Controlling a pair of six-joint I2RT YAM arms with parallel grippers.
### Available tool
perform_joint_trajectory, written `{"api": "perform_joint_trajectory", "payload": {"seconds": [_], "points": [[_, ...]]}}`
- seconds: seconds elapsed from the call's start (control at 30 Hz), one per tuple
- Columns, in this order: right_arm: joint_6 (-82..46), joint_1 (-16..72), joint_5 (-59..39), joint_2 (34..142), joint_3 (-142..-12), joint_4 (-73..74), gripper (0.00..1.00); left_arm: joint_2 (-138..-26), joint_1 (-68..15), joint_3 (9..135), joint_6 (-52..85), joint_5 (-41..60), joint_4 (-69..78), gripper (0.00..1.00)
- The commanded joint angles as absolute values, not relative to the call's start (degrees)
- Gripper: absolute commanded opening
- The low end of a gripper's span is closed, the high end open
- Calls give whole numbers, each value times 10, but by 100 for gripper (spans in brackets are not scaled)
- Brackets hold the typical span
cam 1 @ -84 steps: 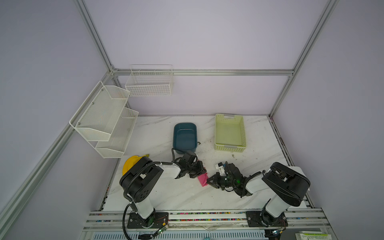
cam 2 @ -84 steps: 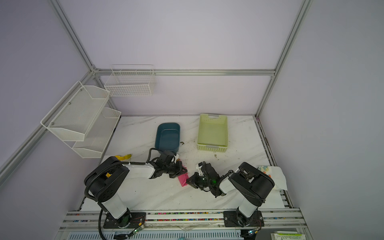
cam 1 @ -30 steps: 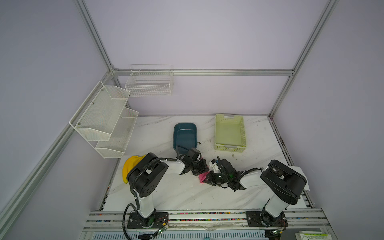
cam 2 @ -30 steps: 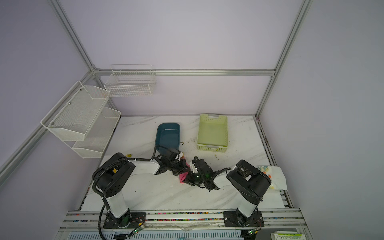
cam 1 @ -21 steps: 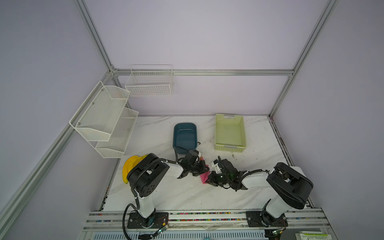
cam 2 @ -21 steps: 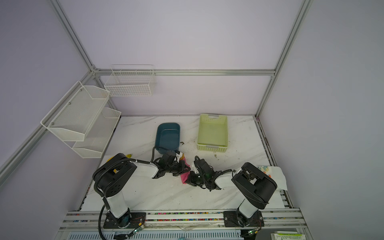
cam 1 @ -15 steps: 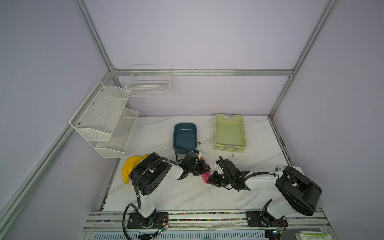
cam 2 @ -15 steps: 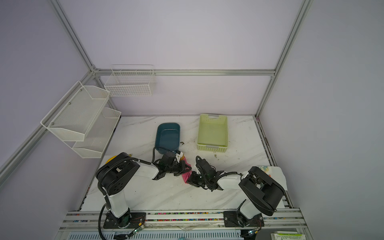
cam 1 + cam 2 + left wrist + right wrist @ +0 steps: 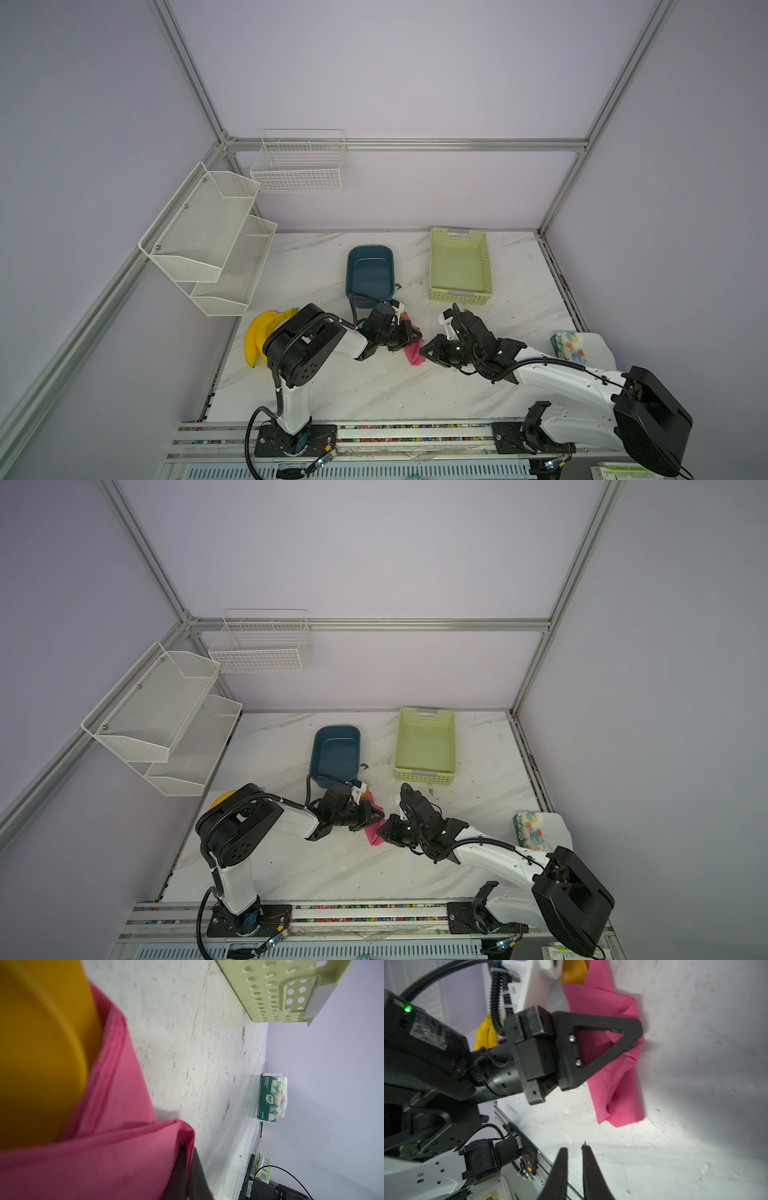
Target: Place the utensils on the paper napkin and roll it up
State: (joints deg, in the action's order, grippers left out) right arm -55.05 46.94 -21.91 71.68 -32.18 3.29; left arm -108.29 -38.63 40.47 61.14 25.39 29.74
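Observation:
The pink paper napkin point(image 9: 414, 354) point(image 9: 373, 836) lies folded over in a loose roll at the table's middle. Orange utensils point(image 9: 41, 1053) poke out of its far end, also seen in the right wrist view point(image 9: 574, 970); I cannot tell them apart. My left gripper point(image 9: 409, 337) point(image 9: 376, 814) point(image 9: 188, 1155) is shut on a fold of the napkin point(image 9: 116, 1105), about midway along the roll point(image 9: 616, 1076). My right gripper point(image 9: 428, 353) point(image 9: 384, 831) point(image 9: 574, 1149) hovers at the roll's near end, jaws a narrow gap apart with nothing between them.
A blue tub point(image 9: 370, 270) and a pale green basket point(image 9: 459, 266) stand behind the grippers. A banana point(image 9: 257, 336) lies at the left edge. A green tissue packet point(image 9: 567, 345) sits at the right edge. White wire shelves point(image 9: 208, 241) hang on the left wall.
The right arm's elbow has swung out to the right and dropped low, and its jaws have parted slightly beside the napkin. The left gripper keeps its hold.

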Motion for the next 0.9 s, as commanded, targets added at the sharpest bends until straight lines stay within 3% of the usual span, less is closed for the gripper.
{"api": "perform_joint_trajectory", "payload": {"seconds": [0.0, 0.37, 0.87], "points": [[-550, 472, -258, 774, -345, 95, 9, -1120, -381, 375, 612, 209, 191, 1], [-520, 445, -247, 881, -376, 88, 5, -1122, -381, 380, 611, 212, 186, 1], [-487, 426, -238, 903, -334, 59, 2, -1105, -381, 392, 597, 205, 157, 6]]}}
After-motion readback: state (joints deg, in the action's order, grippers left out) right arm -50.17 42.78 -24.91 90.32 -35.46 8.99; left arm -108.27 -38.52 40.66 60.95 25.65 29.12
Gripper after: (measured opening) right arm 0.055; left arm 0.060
